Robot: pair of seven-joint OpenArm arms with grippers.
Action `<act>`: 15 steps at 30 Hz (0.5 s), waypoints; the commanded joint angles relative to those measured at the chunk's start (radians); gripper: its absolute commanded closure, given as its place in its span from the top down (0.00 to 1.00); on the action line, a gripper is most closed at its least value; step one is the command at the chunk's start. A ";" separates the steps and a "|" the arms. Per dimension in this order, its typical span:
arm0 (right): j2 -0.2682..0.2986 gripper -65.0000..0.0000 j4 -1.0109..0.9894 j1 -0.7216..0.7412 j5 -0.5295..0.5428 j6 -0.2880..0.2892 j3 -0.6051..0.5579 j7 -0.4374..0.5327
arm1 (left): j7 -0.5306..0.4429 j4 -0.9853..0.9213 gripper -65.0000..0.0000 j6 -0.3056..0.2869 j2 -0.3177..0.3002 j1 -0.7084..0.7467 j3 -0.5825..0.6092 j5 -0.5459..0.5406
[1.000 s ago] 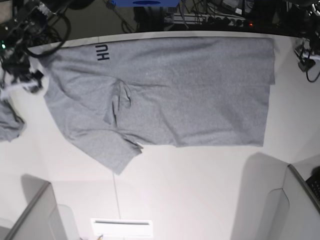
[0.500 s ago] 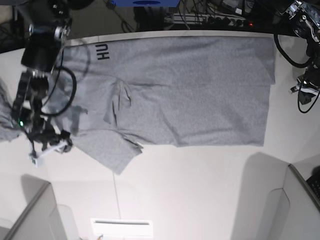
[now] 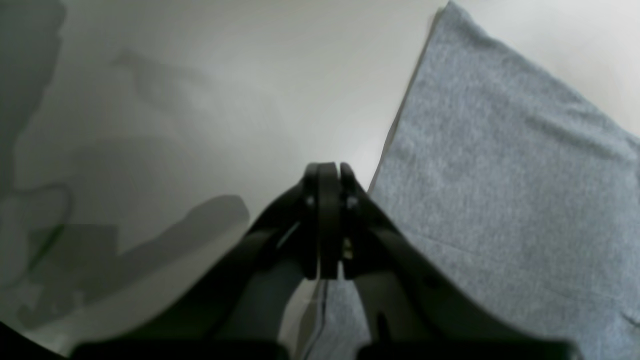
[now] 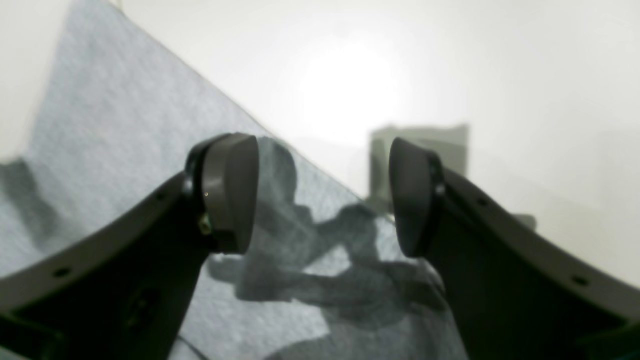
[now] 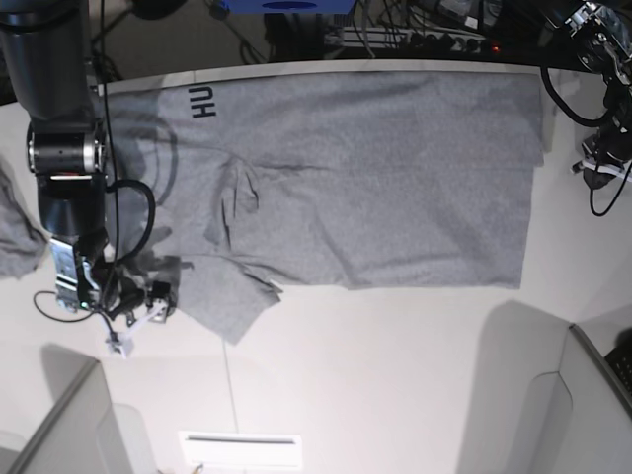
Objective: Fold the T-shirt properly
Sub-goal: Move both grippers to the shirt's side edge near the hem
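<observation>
The T-shirt [image 5: 365, 178] lies partly folded across the far half of the table [image 5: 395, 375], plain side mostly up, with black lettering [image 5: 202, 102] peeking out near one top corner — a layout that leaves its near sleeve and hem reachable from both sides. A sleeve [image 5: 222, 301] juts toward the near edge, rumpled where it meets the body, so the near side is evidently not yet folded.

The right gripper [image 5: 133, 321] hangs low over the table just beside that sleeve, its arm reaching down along the shirt's side. In the right wrist view its fingers [image 4: 230, 192] stand wide apart over the grey fabric's edge, holding nothing (their shadow falls on the cloth below). That pose suits a grab at the sleeve or the shirt's side edge.

The left gripper [image 3: 325, 220] sits at the opposite side, by the hem. Its fingers are pressed fully together, and in the left wrist view they hover just beside the shirt's edge, over bare table — no fabric seems to be caught between them.

A smaller grey cloth [image 5: 15, 232] lies apart at the table's side.
</observation>
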 commanded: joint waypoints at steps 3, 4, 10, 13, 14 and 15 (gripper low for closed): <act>0.016 0.60 0.013 0.016 0.012 0.008 -0.024 0.010 | -0.019 0.012 0.00 0.002 -0.019 -0.002 -0.007 -0.014; 0.016 0.60 0.017 0.005 0.012 0.008 -0.026 0.008 | -0.019 0.012 0.00 0.002 -0.019 -0.002 -0.009 -0.014; 0.014 0.60 0.034 -0.037 0.012 0.011 -0.027 0.008 | -0.019 0.012 0.00 0.002 -0.019 -0.004 -0.009 -0.014; 0.014 0.60 0.097 -0.067 0.012 0.011 -0.027 -0.038 | -0.019 0.010 0.00 0.002 -0.019 -0.002 -0.009 -0.014; 0.014 0.60 0.128 -0.076 0.012 0.011 -0.027 -0.053 | -0.019 0.010 0.00 0.002 -0.019 -0.002 -0.009 -0.014; 0.014 0.60 0.155 -0.090 0.012 0.011 -0.027 -0.064 | -0.019 0.010 0.00 0.002 -0.019 -0.002 -0.009 -0.014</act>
